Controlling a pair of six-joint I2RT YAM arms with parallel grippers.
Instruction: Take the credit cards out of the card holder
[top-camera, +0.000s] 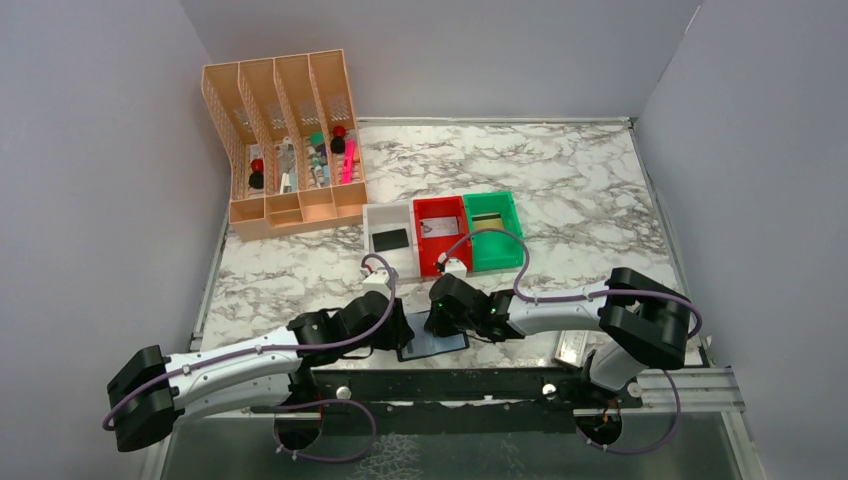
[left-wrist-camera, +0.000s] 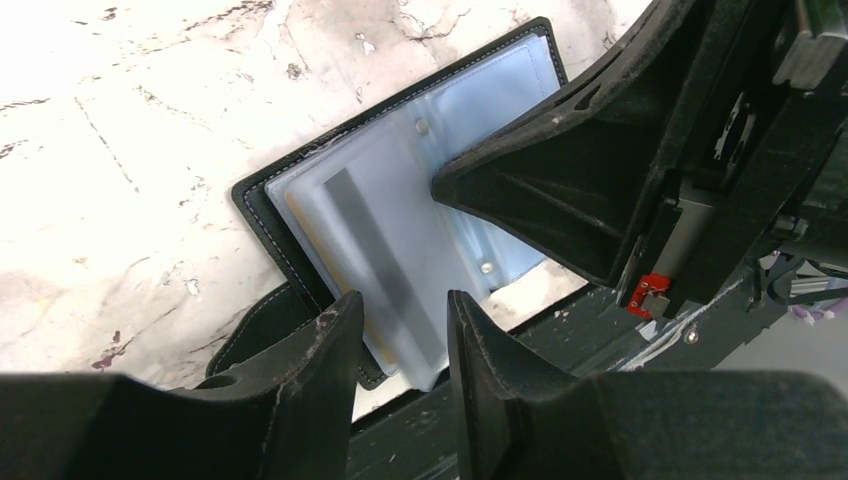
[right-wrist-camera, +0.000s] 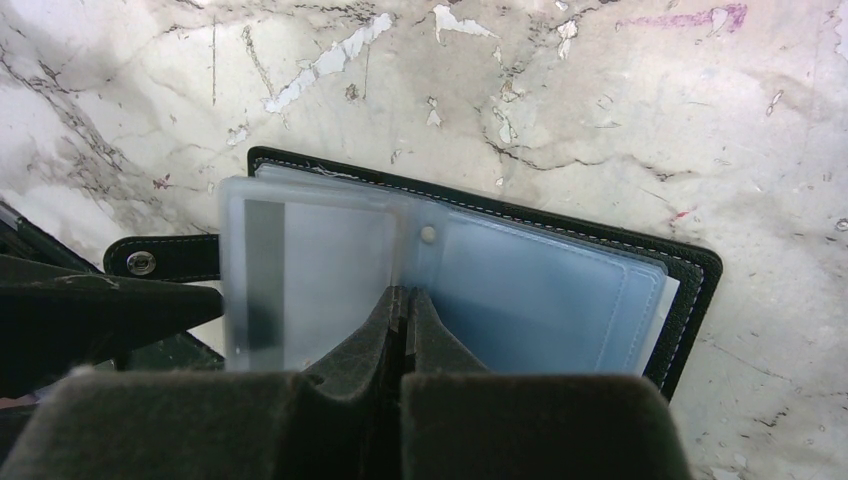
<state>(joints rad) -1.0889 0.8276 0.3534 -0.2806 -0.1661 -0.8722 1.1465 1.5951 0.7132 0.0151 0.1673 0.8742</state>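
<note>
The card holder lies open at the table's near edge, black-edged, with blue-grey see-through pockets. One pocket, raised on the left, holds a pale credit card with a grey stripe. My left gripper is open, its fingers on either side of that pocket's near corner. My right gripper is shut with nothing between its jaws, its tip pressed on the pockets at the fold. Other credit cards lie in trays: a black one, a whitish one and a yellowish one.
White, red and green trays stand in a row behind the arms. An orange desk organizer with pens fills the far left corner. A small whitish case lies by the right arm. A black rail runs along the near edge.
</note>
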